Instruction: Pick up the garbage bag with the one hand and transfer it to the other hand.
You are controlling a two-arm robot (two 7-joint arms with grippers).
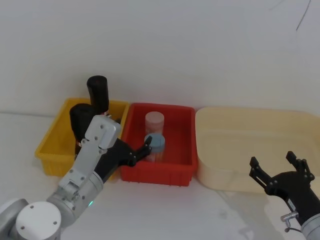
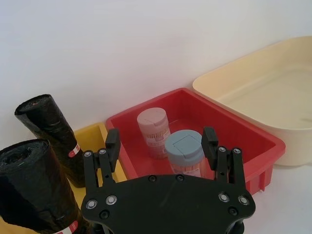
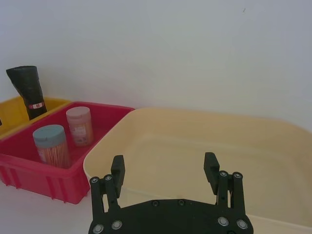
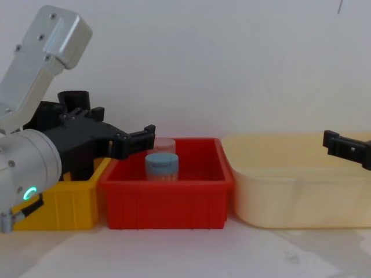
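Note:
The garbage bag (image 1: 77, 116) is the short, thick black roll standing at the near end of the yellow bin (image 1: 50, 150); my left arm hides its lower part. It looms close in the left wrist view as the garbage bag (image 2: 31, 187), with a red-and-white label. My left gripper (image 1: 143, 149), the one with the teal-green light, is open and reaches over the red bin's left side, to the right of the roll and not touching it. The left gripper (image 2: 161, 141) holds nothing. My right gripper (image 1: 272, 161) is open and empty at the near edge of the cream tub.
A taller, slimmer black roll (image 1: 98, 92) stands at the back of the yellow bin. The red bin (image 1: 175, 172) holds a pink-lidded jar (image 1: 154, 119) and a blue-lidded jar (image 1: 155, 142). The wide cream tub (image 1: 215, 165) sits on the right. A white wall stands close behind.

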